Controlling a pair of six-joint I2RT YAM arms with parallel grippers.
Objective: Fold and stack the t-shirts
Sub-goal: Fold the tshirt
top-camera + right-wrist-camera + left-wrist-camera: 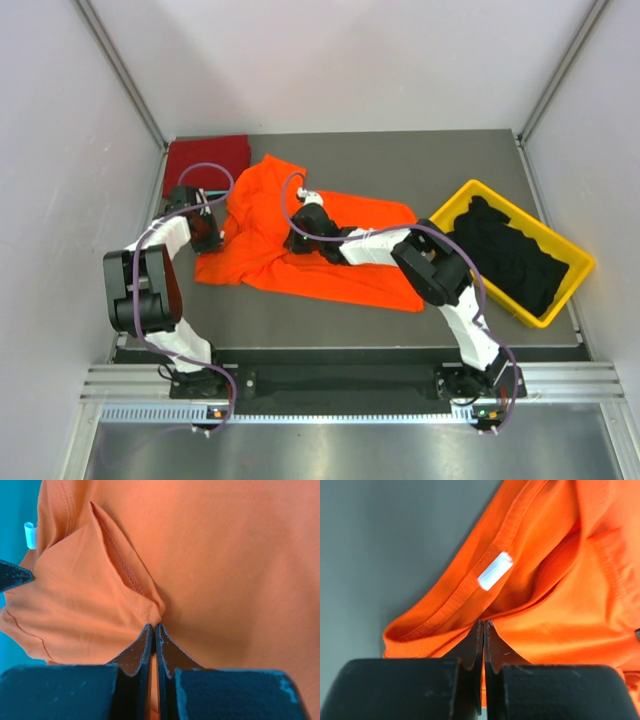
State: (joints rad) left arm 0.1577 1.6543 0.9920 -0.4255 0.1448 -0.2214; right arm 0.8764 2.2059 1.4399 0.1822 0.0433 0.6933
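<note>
Where orange t-shirt (300,275) lies rumpled, left pincer (483,624) clamped on cloth; right pincer (154,626) clamped beside seam.

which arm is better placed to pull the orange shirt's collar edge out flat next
Left, probably: the left pincer is shut on the orange shirt right at the collar hem, by the white label; the right pincer pinches a fold mid-shirt.

Two t-shirts countable singly: one orange t-shirt (370,282) and one dark red t-shirt (207,158). Black t-shirts (510,255): one heap, number of pieces impossible to tell. One yellow bin (579,262). One table (420,165). Two arms: left arm (150,290) and right arm (440,272). Two grippers, one per arm: left gripper (483,625) and right gripper (154,626). One white label (495,570).
</note>
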